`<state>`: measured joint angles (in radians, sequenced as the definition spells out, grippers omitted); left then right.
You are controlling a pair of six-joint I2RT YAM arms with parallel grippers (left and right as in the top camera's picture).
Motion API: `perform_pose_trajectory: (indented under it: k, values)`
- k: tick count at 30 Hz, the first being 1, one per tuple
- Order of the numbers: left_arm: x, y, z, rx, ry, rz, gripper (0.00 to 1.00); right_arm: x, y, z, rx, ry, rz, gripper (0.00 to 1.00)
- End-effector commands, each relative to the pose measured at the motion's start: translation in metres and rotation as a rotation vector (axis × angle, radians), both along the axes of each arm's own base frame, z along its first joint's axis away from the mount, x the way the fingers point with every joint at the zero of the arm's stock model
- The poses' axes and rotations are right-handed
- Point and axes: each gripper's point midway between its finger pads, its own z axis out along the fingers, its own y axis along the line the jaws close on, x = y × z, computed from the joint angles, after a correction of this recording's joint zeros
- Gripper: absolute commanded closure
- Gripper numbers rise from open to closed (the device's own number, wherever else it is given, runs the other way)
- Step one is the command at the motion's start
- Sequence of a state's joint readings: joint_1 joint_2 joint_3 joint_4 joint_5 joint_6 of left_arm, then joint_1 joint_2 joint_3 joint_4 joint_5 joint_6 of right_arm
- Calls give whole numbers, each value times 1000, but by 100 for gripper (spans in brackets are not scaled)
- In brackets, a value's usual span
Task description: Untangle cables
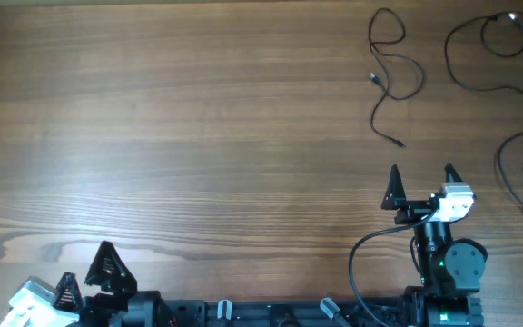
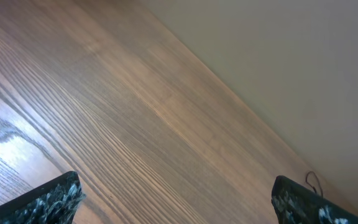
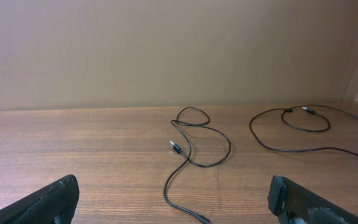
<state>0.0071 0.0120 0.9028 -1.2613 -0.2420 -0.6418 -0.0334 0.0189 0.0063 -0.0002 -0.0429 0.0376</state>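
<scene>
1. Pincer state first: the right pincer (image 1: pixel 422 177), black with pointed triangular fingers, stands with its jaws wide apart and nothing between them. It sits well above the brown wood-grain bench (image 1: pixel 198 118) and is aimed toward the far edge.
2. The left pincer (image 1: pixel 87 272) sits at the near left corner, jaws likewise spread and empty. Its wrist view shows little beyond bare boards.
3. Just ahead of the right pincer lies the first of three thin, dark, flexible cables with tiny plug ends, the looped cable (image 3: pixel 188 160). It has a small closed loop at its far end and a wider bend that crosses itself. One plug lies left of the crossing, and the tail runs back toward the fingers.
4. Further right and well apart from it, the long cable (image 1: pixel 448 50) coils near the far right corner and trails off the edge of view. The third, the curved cable (image 1: pixel 498 163), lies to the right of the pincer. None of the three touches another.
5. Separating them looks largely done. What is left is probably opening the looped cable's own crossings.
6. To do that well, come down on a free end near a plug, not on the crossing. Close on one strand only, then draw it away from the loop low and slowly, so the wire slides out instead of cinching tight. So light a wire may drag along whole, and the left arm is too far off to pin it.
</scene>
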Motion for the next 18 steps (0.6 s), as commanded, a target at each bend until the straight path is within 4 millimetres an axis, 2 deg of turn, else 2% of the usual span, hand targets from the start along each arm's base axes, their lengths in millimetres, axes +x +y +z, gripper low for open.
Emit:
perform_pose_trajectory:
  k: [1,16,18]
  values:
    - [-2,3,1,5,-10,25,0,-1,-2,4,14,-18,-13,0]
    - [-2,3,1,5,-10,25,0,-1,2,4,14,-18,4,0]
    - [0,3,6,4,-30,24,0,-1,2,4,14,-18,4,0]
